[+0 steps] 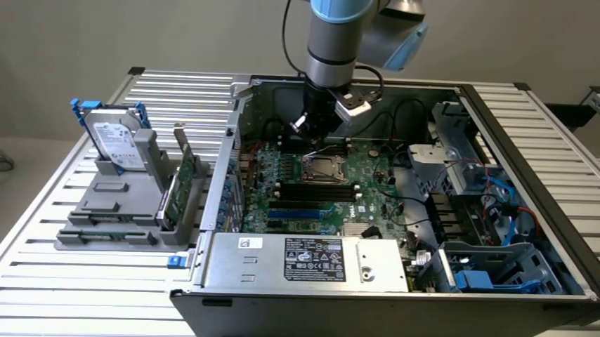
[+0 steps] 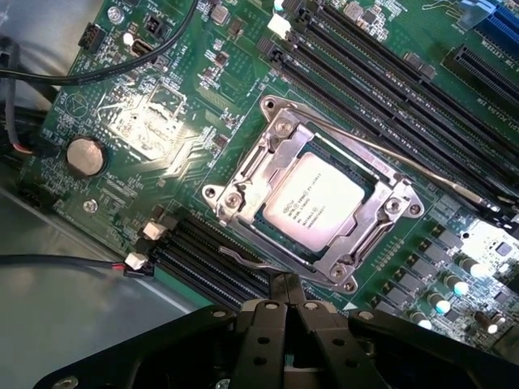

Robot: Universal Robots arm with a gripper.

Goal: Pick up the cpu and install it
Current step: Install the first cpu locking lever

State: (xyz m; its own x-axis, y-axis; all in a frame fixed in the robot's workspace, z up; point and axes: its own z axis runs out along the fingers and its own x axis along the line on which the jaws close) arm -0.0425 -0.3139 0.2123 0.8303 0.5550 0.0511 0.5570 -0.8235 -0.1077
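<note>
The cpu [image 2: 312,203] is a small silvery square chip with printed text. It lies flat inside the metal socket frame [image 2: 243,174] on the green motherboard [image 2: 154,121]. In the exterior view the cpu [image 1: 325,168] sits at the middle of the board inside the open computer case. My gripper [image 2: 285,293] is shut, its black fingers pressed together with nothing between them, just off the socket's edge. In the exterior view the gripper [image 1: 317,135] hangs above the board, a little behind the socket.
A thin socket lever wire [image 2: 405,166] runs beside the socket. Black memory slots [image 2: 381,73] flank it on both sides. On the exterior view's left a grey rack [image 1: 122,203] holds a hard drive [image 1: 120,144] and a green card [image 1: 180,184]. Drive cages [image 1: 478,210] fill the case's right.
</note>
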